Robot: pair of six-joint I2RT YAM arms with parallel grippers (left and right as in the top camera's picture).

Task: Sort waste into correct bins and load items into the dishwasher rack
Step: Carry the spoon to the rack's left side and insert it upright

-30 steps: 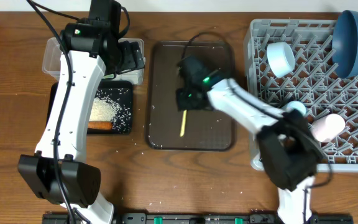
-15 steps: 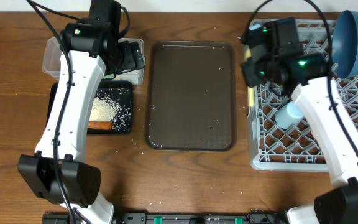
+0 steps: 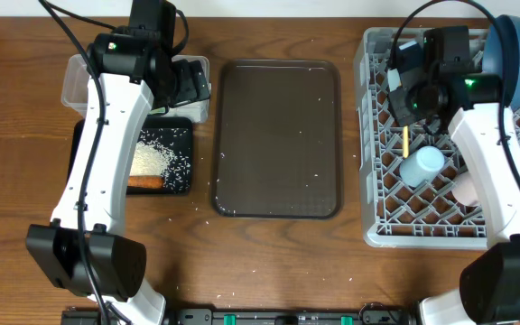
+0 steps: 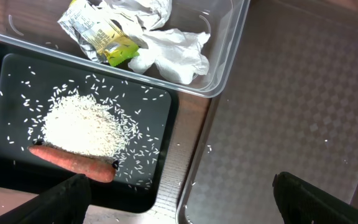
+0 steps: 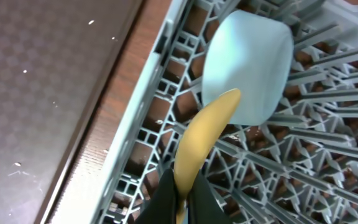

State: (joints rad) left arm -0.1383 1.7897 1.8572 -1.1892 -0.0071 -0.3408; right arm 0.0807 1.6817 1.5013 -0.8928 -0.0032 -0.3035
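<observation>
Pale yellow spoon (image 5: 201,140), one only, smooth plastic with a rounded end, is pinched by its handle in my right tool (image 5: 180,202), whose two dark fingers are pressed together on it. It hangs over the dishwasher rack (image 3: 377,212), a square grey plastic lattice of pegs at 3 o'clock on the wooden worktop (image 3: 25,181). Just past the spoon's tip, one light blue cup (image 5: 247,68), matte and soft-cornered, sits among the pegs. One large dark blue bowl (image 3: 517,54) stands on edge at the rack's 1 o'clock corner. One dark brown serving tray (image 3: 278,135), rectangular with a fine chequered texture, fills the centre. At 10 o'clock, one clear plastic tub (image 4: 229,56) holds crumpled white paper (image 4: 173,53) and one yellow-green packet (image 4: 104,37). Just beside it at 9 o'clock, one shallow black tray (image 4: 166,124) holds a heap of white rice (image 4: 79,127), loose grains scattered round it, and one orange carrot piece (image 4: 73,163). My left tool (image 4: 179,186) hovers above these, fingers spread wide, holding nothing.
</observation>
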